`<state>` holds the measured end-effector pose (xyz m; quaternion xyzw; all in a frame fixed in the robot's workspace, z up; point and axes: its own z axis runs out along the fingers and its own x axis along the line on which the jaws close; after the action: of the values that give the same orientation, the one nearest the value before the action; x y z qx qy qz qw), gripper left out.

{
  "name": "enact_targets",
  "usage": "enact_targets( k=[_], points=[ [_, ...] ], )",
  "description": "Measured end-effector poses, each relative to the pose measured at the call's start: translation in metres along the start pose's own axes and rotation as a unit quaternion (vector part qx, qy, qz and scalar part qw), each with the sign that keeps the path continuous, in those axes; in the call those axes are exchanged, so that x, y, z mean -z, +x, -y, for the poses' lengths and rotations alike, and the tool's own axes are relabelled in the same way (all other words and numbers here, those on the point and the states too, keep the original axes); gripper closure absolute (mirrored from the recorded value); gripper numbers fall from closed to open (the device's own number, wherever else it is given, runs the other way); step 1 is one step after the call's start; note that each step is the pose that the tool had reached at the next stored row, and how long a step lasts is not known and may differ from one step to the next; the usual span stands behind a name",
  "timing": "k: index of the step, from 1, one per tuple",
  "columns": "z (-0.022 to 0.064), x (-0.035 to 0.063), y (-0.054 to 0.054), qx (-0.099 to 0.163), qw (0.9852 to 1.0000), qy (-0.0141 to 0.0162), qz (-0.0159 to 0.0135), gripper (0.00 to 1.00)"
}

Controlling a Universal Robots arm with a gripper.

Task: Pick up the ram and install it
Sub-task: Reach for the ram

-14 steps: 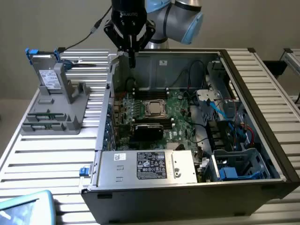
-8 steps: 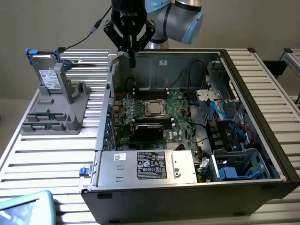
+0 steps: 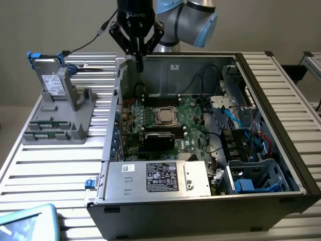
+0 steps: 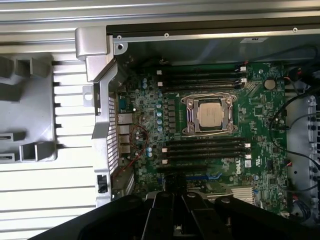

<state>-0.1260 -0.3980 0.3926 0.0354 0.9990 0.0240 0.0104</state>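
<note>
Fingers (image 3: 139,57) are shut on nothing visible above the case's (image 3: 200,213) far corner, while what looks like the ram (image 3: 47,123) lies in the holder (image 3: 75,134) near the worktop's (image 3: 45,170) edge on the exterior view's left, so picking seems not begun; grasping needs them opened.

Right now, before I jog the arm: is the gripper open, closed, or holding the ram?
Gripper: closed; whether it holds anything cannot be told.
</note>
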Motion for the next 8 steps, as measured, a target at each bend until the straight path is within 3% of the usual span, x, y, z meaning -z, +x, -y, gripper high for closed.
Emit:
enact_targets(
  k=[8],
  points=[
    [-0.0001,0.0002,0.0094,0.0,1.0,0.0,0.0,0.89]
  ],
)
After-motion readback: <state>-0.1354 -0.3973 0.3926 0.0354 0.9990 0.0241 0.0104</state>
